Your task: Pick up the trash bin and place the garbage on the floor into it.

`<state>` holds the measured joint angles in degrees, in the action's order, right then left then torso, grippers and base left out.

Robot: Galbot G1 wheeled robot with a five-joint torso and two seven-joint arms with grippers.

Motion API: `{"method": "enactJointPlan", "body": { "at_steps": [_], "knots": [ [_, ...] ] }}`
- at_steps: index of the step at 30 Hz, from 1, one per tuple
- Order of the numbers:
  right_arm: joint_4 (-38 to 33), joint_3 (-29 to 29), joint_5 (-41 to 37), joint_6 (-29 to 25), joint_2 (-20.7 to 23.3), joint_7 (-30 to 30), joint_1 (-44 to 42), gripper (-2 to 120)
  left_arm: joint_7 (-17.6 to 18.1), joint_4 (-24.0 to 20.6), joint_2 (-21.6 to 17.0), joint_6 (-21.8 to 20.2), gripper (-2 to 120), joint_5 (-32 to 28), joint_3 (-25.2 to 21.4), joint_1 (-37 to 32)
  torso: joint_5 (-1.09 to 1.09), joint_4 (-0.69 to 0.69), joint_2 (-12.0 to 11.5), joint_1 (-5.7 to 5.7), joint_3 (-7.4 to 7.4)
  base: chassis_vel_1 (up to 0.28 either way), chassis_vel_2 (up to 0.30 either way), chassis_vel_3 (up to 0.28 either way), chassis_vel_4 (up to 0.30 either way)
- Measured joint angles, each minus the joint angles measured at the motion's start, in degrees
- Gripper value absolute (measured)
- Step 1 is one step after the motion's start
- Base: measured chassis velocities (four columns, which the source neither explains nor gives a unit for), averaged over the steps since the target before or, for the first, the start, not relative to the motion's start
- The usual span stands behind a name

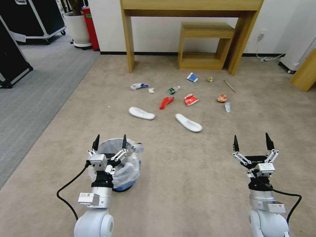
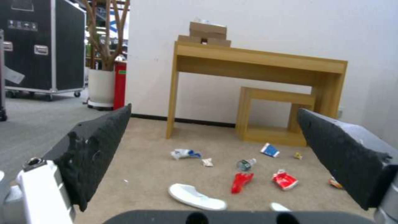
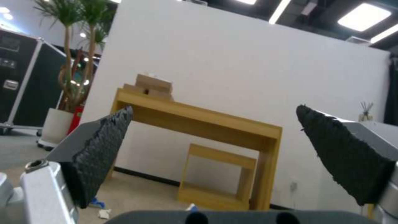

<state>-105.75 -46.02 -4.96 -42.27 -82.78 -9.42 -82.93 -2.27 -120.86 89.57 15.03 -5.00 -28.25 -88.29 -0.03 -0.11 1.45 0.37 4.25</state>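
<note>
Head view is showing us hovering our spread left claw [image 1: 110,142] over the unlifted trash bin [image 1: 126,171], right claw [image 1: 252,142] spread idle, garbage [image 1: 167,102] lying uncollected on the floor [image 1: 184,184].

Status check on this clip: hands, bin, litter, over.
Left hand open above the trash bin, not gripping. Right hand open, empty, over bare floor. Garbage still scattered ahead by the slippers. Path unobstructed.

A white wall [image 1: 158,33] rises behind a tall wooden desk [image 1: 191,6], with a low wooden stool [image 1: 204,46] tucked under it. Beige carpet [image 1: 184,184] meets grey carpet [image 1: 29,95] to the left, near a black flight case [image 1: 33,16], a potted plant [image 1: 77,28] and ceiling light panels [image 3: 363,15].
</note>
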Motion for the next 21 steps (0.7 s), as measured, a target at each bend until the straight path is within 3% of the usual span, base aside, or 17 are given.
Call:
{"method": "enactJointPlan", "body": {
  "at_steps": [12,21],
  "knots": [
    [-0.23,-0.21,0.26,-0.20,0.00,0.02,-0.29,100,-0.09,-0.36,-0.13,0.00,100,-0.28,0.17,-0.26,0.05,-0.02,0.00,-0.01,0.00,0.087,0.088,-0.084,-0.092],
    [-0.61,0.42,0.41,-0.07,-0.09,1.07,-0.65,100,-0.07,-0.39,-0.26,0.00,100,-0.77,-0.03,-0.51,0.02,0.00,0.00,0.01,0.00,0.236,0.251,-0.255,-0.228]
  ]
}}
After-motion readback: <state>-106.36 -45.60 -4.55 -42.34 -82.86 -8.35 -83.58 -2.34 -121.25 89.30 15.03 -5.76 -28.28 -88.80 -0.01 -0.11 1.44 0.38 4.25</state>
